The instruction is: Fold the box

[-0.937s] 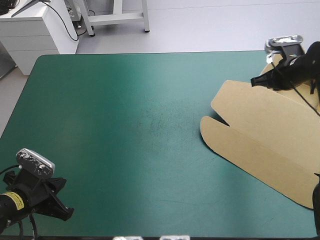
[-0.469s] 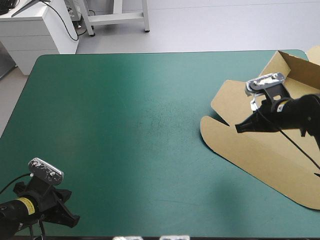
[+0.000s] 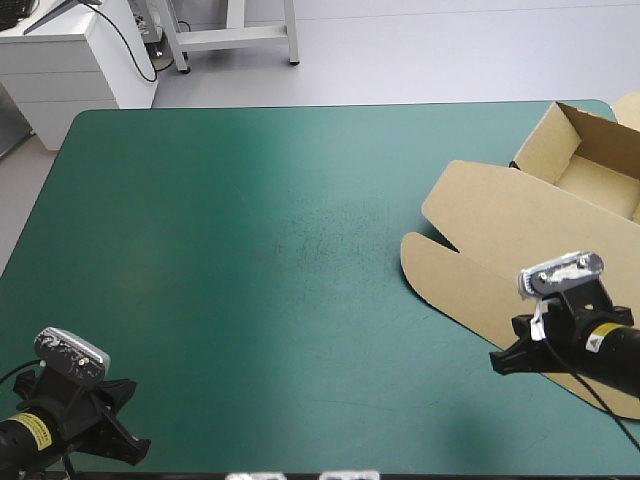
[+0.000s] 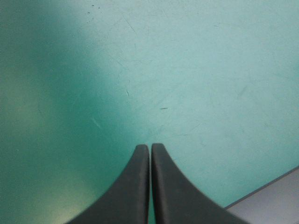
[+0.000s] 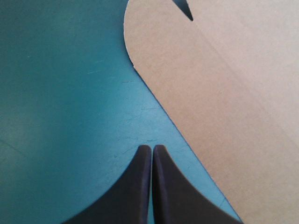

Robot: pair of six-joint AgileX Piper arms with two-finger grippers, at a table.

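Note:
The brown box (image 3: 540,240) lies at the table's right side as an open tray with raised walls (image 3: 585,165) at the far right and its lid flat toward the middle. My right gripper (image 3: 500,362) is shut and empty, hovering just off the lid's near edge. In the right wrist view the lid's rounded flap (image 5: 224,88) lies ahead and to one side of that gripper (image 5: 151,148). My left gripper (image 3: 138,450) sits shut at the near left corner, over bare teal-green cover (image 4: 154,70), its tips (image 4: 150,146) holding nothing.
The teal-green table (image 3: 250,250) stretches wide between the two arms. Its near edge (image 4: 266,191) shows close beside the left gripper. The box overhangs the table's right edge.
The right gripper has come away from the far tray wall, across the lid, to the lid's near edge. The tray's walls now stand uncovered. The left arm shifted slightly.

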